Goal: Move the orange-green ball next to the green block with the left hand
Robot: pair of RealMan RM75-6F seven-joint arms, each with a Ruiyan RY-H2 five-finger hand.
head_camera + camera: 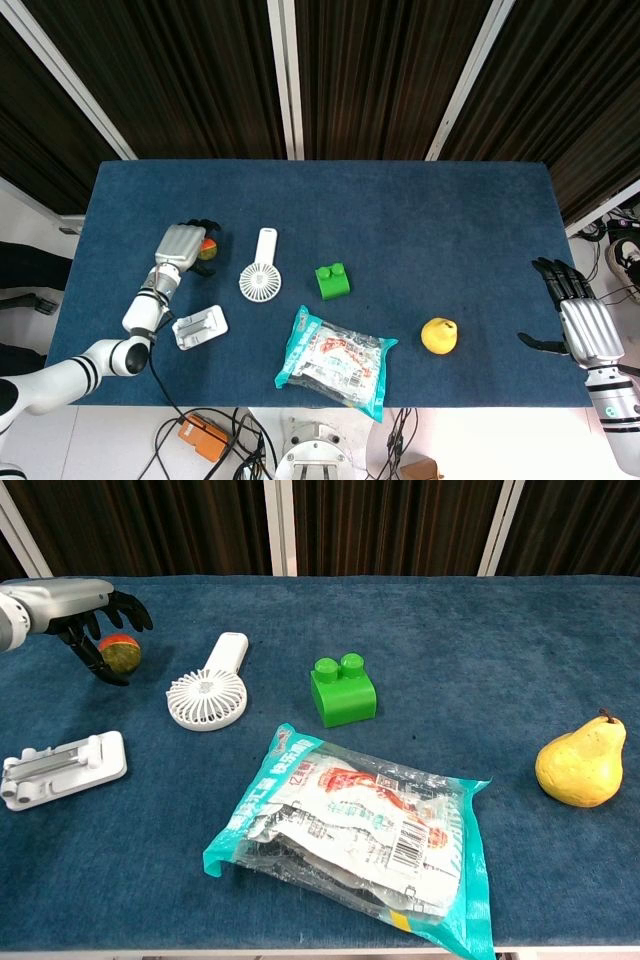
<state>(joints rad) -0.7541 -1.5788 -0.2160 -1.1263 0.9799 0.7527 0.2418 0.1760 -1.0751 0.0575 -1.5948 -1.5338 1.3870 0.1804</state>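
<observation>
The orange-green ball (pixel 209 248) (pixel 121 653) lies on the blue table at the left, just left of the white fan. My left hand (pixel 183 245) (pixel 78 604) hovers right over it, fingers (pixel 128 607) arched above the ball and thumb reaching under its near left side. The fingers stay spread, and the ball rests on the cloth. The green block (pixel 332 280) (pixel 342 690) stands near the table's middle, past the fan. My right hand (pixel 579 324) hangs open off the table's right edge, seen only in the head view.
A white hand fan (pixel 260 268) (pixel 211 687) lies between ball and block. A white phone stand (pixel 200 326) (pixel 62 768) sits at the front left. A snack bag (pixel 335 360) (pixel 352 831) lies in front of the block, and a yellow pear (pixel 439 336) (pixel 582 763) to the right.
</observation>
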